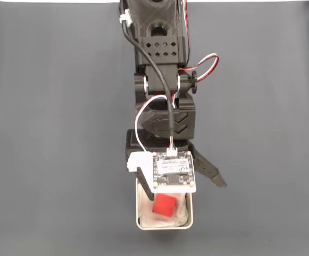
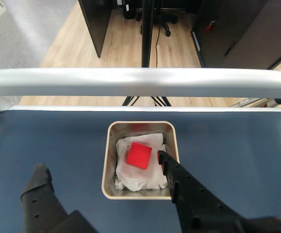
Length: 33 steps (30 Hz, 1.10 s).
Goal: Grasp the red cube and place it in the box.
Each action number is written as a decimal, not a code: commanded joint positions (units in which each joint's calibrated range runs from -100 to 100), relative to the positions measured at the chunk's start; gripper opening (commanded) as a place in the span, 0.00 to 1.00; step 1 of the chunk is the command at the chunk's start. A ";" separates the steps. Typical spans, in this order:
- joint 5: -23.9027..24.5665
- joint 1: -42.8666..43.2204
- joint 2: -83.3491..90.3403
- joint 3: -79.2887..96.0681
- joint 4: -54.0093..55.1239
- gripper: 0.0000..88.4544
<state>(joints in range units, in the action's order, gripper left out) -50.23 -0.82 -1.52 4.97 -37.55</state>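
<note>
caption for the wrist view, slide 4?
Red cube resting on the box's white lining, open gripper above.

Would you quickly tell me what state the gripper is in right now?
Gripper: open, holding nothing; the red cube lies free on the lining inside the box.

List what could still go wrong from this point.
1. One finger of the open gripper reaches over the rim of the box; pulling back low could catch the rim and drag the box.
2. The red cube lies tilted on the wrinkly white lining; if a finger snags that lining, the cube could be tipped out.
</note>
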 commanded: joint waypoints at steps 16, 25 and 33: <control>-0.10 -0.53 2.73 -0.14 0.66 0.56; 0.20 -0.32 3.17 0.05 0.99 0.54; 1.37 -0.96 7.33 2.14 2.80 0.08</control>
<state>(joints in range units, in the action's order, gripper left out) -49.84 -0.82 0.22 7.32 -37.39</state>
